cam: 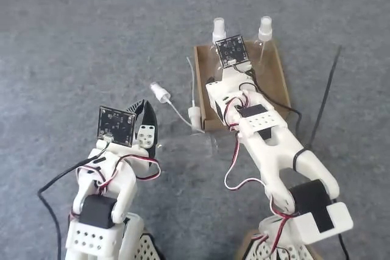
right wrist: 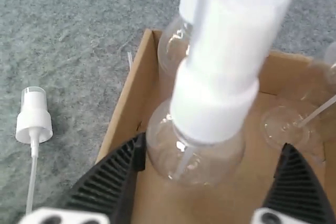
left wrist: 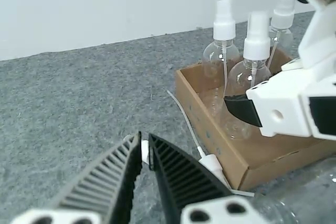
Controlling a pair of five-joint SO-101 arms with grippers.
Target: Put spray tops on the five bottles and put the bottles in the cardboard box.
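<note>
The cardboard box (cam: 281, 77) holds three clear bottles with white spray tops (left wrist: 224, 40) (left wrist: 257, 51) (left wrist: 283, 19). My right gripper (right wrist: 212, 149) is inside the box, open, its black fingers (right wrist: 118, 174) on either side of the nearest capped bottle (right wrist: 210, 129). One loose spray top (cam: 160, 92) lies on the carpet left of the box, and another (cam: 194, 114) sits against the box's front left corner. My left gripper (cam: 148, 114) hovers just short of the first loose top (left wrist: 145, 151), jaws nearly together with nothing in them.
A clear bottle without a top (left wrist: 294, 203) lies on the carpet near the box's front corner. Grey carpet (cam: 73, 59) covers the table, with free room at the left and back. A black cable (cam: 326, 92) runs along the right of the box.
</note>
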